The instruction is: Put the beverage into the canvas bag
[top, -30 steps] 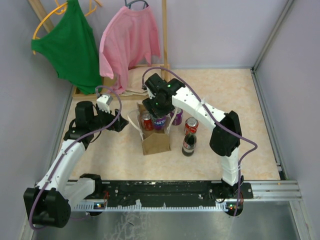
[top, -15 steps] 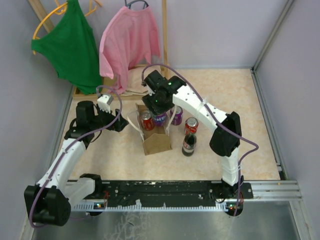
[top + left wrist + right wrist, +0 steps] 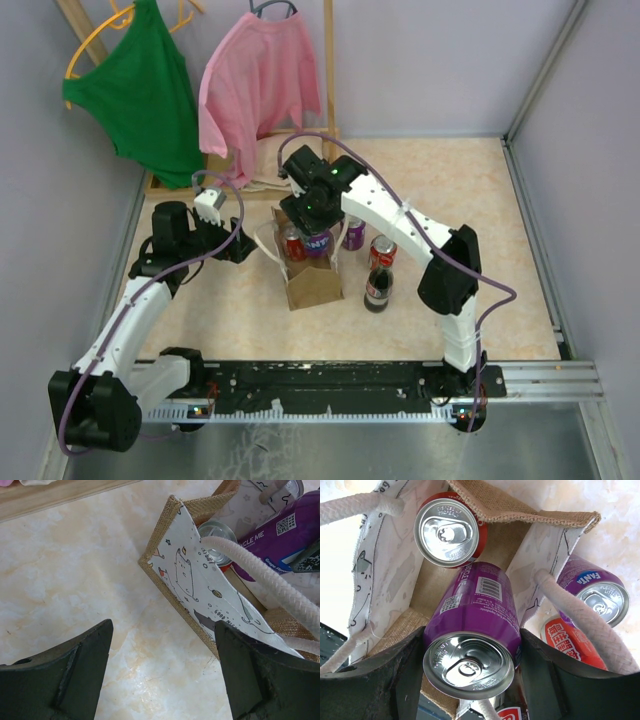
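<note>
While right claw [image 3: 470, 676] clamps purple can [image 3: 476, 602], base inside canvas bag [image 3: 492, 542].

The outer purple can [image 3: 586, 582] reads FANTA; the tilted purple can [image 3: 287, 530] shows "CLE ME"

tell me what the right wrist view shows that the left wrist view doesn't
Only right wrist: both fingers of the right gripper closed on the purple can, plus a Fanta can and a reddish can outside the bag.
Only left wrist: the open left gripper above the table, and a wooden rail.
Both: the bag, the red can inside it, the purple can, a white handle.
</note>
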{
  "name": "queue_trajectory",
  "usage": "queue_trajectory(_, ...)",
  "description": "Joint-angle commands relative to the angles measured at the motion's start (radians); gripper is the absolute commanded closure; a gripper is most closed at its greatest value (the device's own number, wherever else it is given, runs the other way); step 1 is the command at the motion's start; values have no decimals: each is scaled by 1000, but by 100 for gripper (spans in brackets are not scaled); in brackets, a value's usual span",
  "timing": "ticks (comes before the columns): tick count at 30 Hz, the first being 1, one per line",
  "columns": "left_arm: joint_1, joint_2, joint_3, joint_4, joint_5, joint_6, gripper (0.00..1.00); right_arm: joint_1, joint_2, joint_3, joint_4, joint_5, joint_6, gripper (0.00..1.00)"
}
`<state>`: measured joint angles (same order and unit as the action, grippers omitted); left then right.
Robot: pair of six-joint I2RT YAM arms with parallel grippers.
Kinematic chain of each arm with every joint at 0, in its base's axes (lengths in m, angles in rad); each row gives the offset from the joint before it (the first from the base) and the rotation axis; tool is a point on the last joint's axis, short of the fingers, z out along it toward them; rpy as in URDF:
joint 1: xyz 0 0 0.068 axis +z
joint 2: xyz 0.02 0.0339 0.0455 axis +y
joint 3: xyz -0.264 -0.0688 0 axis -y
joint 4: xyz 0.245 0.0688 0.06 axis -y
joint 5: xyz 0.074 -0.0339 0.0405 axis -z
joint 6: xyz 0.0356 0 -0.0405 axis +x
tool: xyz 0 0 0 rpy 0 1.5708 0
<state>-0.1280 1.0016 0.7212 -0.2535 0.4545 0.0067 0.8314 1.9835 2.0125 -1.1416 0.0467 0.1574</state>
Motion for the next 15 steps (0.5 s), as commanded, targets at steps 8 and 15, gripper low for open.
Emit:
queue_trajectory(8, 7, -7, 17, 22, 16, -7, 12, 34, -64, 56, 36, -11, -7, 100)
queue_trajectory(15, 6, -9, 15, 22, 18, -7, 12, 36, -76, 115, 29, 38, -2, 100)
